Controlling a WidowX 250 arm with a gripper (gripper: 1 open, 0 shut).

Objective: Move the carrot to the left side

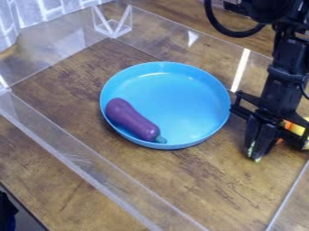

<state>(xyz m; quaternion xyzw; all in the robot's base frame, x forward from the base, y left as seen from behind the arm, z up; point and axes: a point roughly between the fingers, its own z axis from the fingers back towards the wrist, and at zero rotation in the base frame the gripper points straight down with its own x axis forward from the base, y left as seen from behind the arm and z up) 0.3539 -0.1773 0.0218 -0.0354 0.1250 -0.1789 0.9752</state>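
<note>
Your black gripper [255, 149] points steeply down just right of the round blue plastic plate [193, 95], its jaws clenched together with the tips at the surface; whether they pinch anything you cannot tell from this view. Right beside the tips, on the side away from the plate, sits the small orange toy carrot [295, 137], mostly hidden behind the gripper, so only an orange patch with a bit of green beside the fingers shows. The carrot lies on the surface outside the plate, just beyond its right rim.

Between the carrot and the left side stands that plate, shallow, smooth and glossy, with a raised rim. Inside it, toward the lower left, lies a purple eggplant [133, 120], oblong and rounded, matte-looking, touching the plate's inner wall.

The plate rests on a dark wooden surface [85, 72] with visible grain and plank seams. Clear acrylic walls [72, 153] fence the surface around the plate, with a clear bracket [115, 20] at the far corner.
</note>
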